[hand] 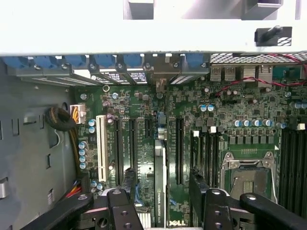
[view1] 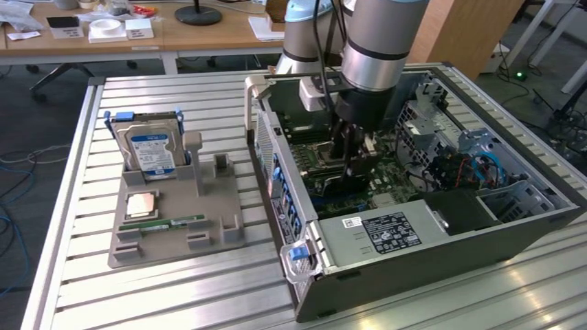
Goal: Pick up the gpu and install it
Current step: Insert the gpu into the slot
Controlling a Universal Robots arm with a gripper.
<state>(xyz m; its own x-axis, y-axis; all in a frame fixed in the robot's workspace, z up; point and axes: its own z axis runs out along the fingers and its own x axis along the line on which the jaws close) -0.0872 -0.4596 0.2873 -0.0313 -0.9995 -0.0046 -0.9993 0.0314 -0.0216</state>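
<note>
The gpu (hand: 159, 184) stands edge-on in a slot of the motherboard (hand: 192, 120), a thin dark card with a small printed label along its edge. My gripper (hand: 165, 211) straddles it, open, and each black finger (hand: 125, 211) stands a little off the card's side. In the exterior view the gripper (view1: 353, 161) reaches down into the open computer case (view1: 275, 158), with the dark card (view1: 341, 184) just beneath it.
A grey holder (view1: 174, 240) at the exterior view's left carries a silver hard drive (view1: 151, 151), a CPU chip (view1: 139, 204) and a green memory stick (view1: 163, 223). Inside the case are the power supply (view1: 385, 230), the CPU socket (hand: 247, 175), a white slot (hand: 101, 148) and cables (hand: 60, 120).
</note>
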